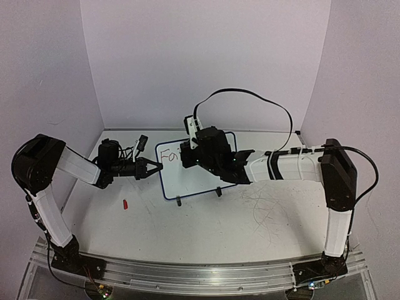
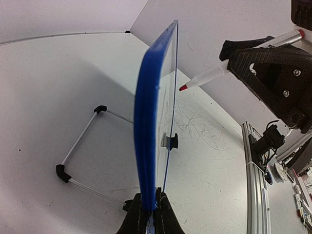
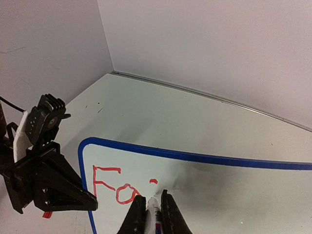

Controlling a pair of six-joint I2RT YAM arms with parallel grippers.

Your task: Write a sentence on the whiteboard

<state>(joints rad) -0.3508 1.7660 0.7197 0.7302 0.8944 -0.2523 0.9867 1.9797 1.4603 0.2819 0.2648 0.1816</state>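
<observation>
The left gripper is clamping the left edge of the whiteboard near the table's far edge, while the right gripper is pinching a red marker at the unfinished sentence; pressing too hard risks tipping the board or smearing ink.

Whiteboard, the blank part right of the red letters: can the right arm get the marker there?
Probably yes. The right gripper holds the marker right at the letters, the board beside them is bare, and the left gripper clamps its edge, out of the way.
</observation>
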